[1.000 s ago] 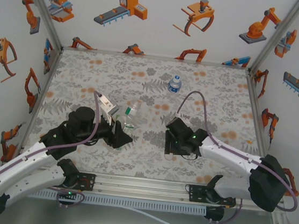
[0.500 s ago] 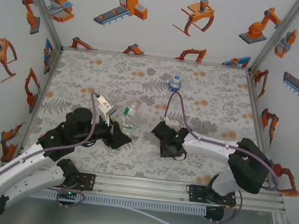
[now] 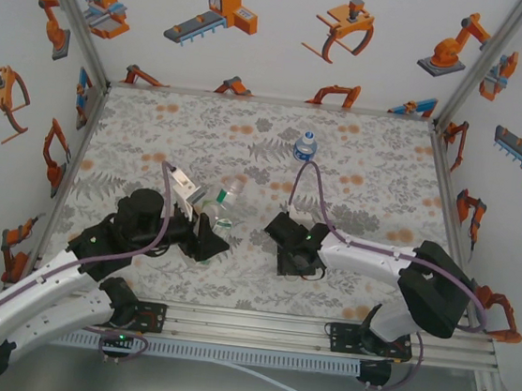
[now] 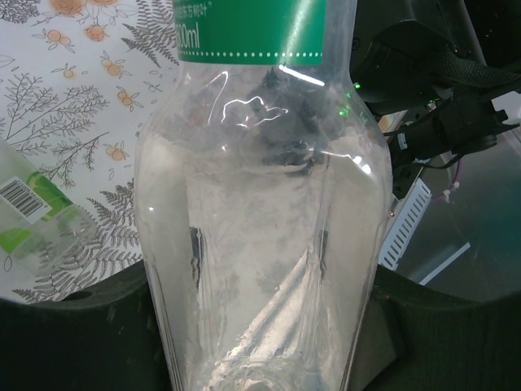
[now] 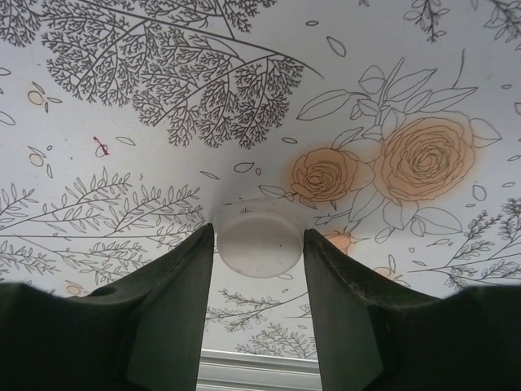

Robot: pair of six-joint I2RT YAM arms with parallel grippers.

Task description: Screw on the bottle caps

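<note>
While the left gripper (image 3: 206, 234) was clamped around the clear green-labelled bottle (image 4: 260, 244), holding it at a slant over the flowered table (image 3: 378, 162), the right gripper (image 5: 259, 236) was down at the tabletop with a small white cap (image 5: 260, 243) lying flat between its fingers (image 5: 175, 293). Those fingers stood apart, one on each side of the cap and right at its rim; whether they were already pinching it could not be told. The step in hand looked to be picking up that cap. To do it well, the grip would need to sit across the widest part of the cap, firm enough that it could not squirt out. The cap would also need to be held level so its threads could meet the bottle's mouth squarely. The lift should go straight up before any move toward the left arm. The left gripper would need to hold its bottle steady without squeezing the thin plastic out of round. A blue-labelled bottle (image 3: 305, 146) stood well apart, near the far edge.
</note>
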